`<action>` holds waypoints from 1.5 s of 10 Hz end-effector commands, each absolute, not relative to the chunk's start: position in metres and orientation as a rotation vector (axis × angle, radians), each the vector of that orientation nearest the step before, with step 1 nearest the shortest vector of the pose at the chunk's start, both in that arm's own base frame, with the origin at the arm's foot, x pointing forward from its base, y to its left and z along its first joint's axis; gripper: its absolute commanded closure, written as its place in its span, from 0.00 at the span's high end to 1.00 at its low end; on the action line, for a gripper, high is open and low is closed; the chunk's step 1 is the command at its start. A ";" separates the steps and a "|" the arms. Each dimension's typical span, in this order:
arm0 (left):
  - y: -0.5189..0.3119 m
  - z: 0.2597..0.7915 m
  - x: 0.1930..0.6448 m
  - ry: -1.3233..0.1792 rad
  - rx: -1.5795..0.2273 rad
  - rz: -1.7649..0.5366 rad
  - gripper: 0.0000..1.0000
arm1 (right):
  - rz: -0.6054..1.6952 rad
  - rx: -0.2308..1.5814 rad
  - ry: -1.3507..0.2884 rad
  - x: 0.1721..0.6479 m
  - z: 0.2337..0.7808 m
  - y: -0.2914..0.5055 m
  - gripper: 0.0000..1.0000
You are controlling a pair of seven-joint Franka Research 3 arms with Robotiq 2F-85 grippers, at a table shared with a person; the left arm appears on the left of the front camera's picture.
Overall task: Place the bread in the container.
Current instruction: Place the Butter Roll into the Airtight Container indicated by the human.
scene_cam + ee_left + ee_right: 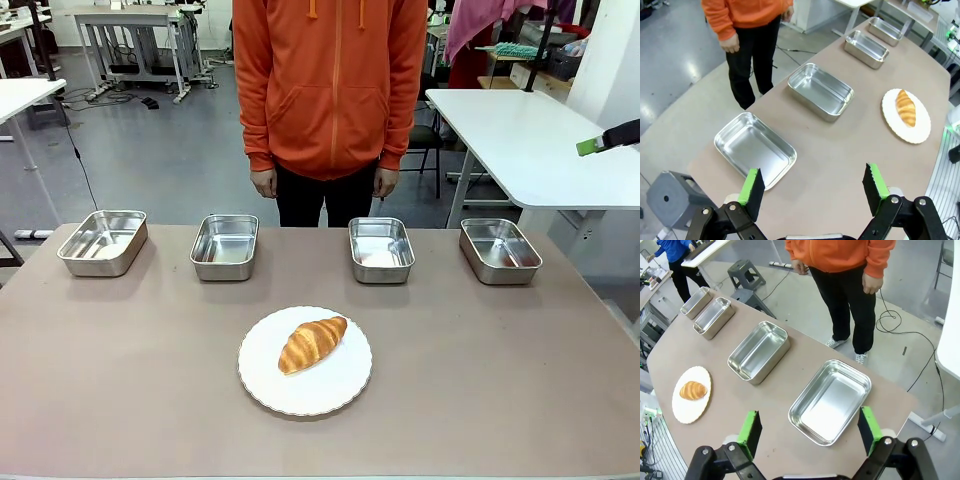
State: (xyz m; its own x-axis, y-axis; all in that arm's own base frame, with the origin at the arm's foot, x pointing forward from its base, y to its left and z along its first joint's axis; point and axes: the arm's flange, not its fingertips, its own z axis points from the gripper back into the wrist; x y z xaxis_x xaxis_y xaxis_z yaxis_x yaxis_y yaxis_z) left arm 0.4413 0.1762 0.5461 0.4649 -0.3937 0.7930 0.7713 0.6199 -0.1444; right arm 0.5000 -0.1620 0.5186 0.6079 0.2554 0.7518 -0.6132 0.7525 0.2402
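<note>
From the front, the golden-brown ridged croissant (312,343) lies slantwise on a round white scallop-edged plate (262,388) at the middle of the brown desk (520,400). Beyond it four shiny rectangular stainless-steel pans stand in a row, all empty: the far-left pan (102,241), the second pan (224,246), the third pan (381,249) and the far-right pan (500,250). You cannot tell which one is meant. A person in an orange hooded top (330,90) stands behind the row, hands hanging. One green-padded tip of the right claw (598,143) pokes in at the upper right edge, well apart from the croissant.

In the left wrist view, your left claw (814,182) stands wide and holds nothing. The far-left pan (755,150) lies just past its fingers (754,185). The croissant (905,107) sits on the plate (920,136) well apart to the upper right, and bare desk lies between. The other pans run off along the far edge.

In the right wrist view, your right claw (809,426) is also wide and holds nothing. The far-right pan (832,400) lies between its fingers (867,425), lower down on the desk. The croissant (693,390) on its plate (687,415) is well apart at the left, with only open desk in between.
</note>
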 end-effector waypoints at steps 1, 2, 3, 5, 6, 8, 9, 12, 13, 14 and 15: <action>0.176 0.548 0.440 -0.806 -0.542 -0.768 1.00 | 0.529 0.512 -0.769 0.500 0.520 -0.161 1.00; 0.176 0.548 0.440 -0.806 -0.542 -0.768 1.00 | 0.529 0.512 -0.769 0.500 0.520 -0.161 1.00; 0.176 0.548 0.440 -0.806 -0.542 -0.768 1.00 | 0.529 0.512 -0.769 0.500 0.520 -0.161 1.00; 0.176 0.548 0.440 -0.806 -0.542 -0.768 1.00 | 0.529 0.512 -0.769 0.500 0.520 -0.161 1.00; 0.176 0.548 0.440 -0.806 -0.542 -0.768 1.00 | 0.529 0.512 -0.769 0.500 0.520 -0.161 1.00; 0.176 0.548 0.440 -0.806 -0.542 -0.768 1.00 | 0.529 0.512 -0.769 0.500 0.520 -0.161 1.00; 0.176 0.548 0.440 -0.806 -0.542 -0.768 1.00 | 0.529 0.512 -0.769 0.500 0.520 -0.161 1.00; 0.176 0.548 0.440 -0.806 -0.542 -0.768 1.00 | 0.529 0.512 -0.769 0.500 0.520 -0.161 1.00; 0.176 0.548 0.440 -0.806 -0.542 -0.768 1.00 | 0.529 0.512 -0.769 0.500 0.520 -0.161 1.00; 0.176 0.548 0.440 -0.806 -0.542 -0.768 1.00 | 0.529 0.512 -0.769 0.500 0.520 -0.161 1.00; 0.176 0.548 0.440 -0.806 -0.542 -0.768 1.00 | 0.529 0.512 -0.769 0.500 0.520 -0.161 1.00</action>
State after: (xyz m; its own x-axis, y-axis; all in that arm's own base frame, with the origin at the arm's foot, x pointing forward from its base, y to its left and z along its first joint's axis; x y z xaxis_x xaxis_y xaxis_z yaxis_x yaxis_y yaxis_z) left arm 0.4413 0.1762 0.5462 0.4649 -0.3937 0.7930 0.7713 0.6199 -0.1444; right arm 0.4999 -0.1623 0.5186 0.6081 0.2552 0.7517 -0.6127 0.7530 0.2400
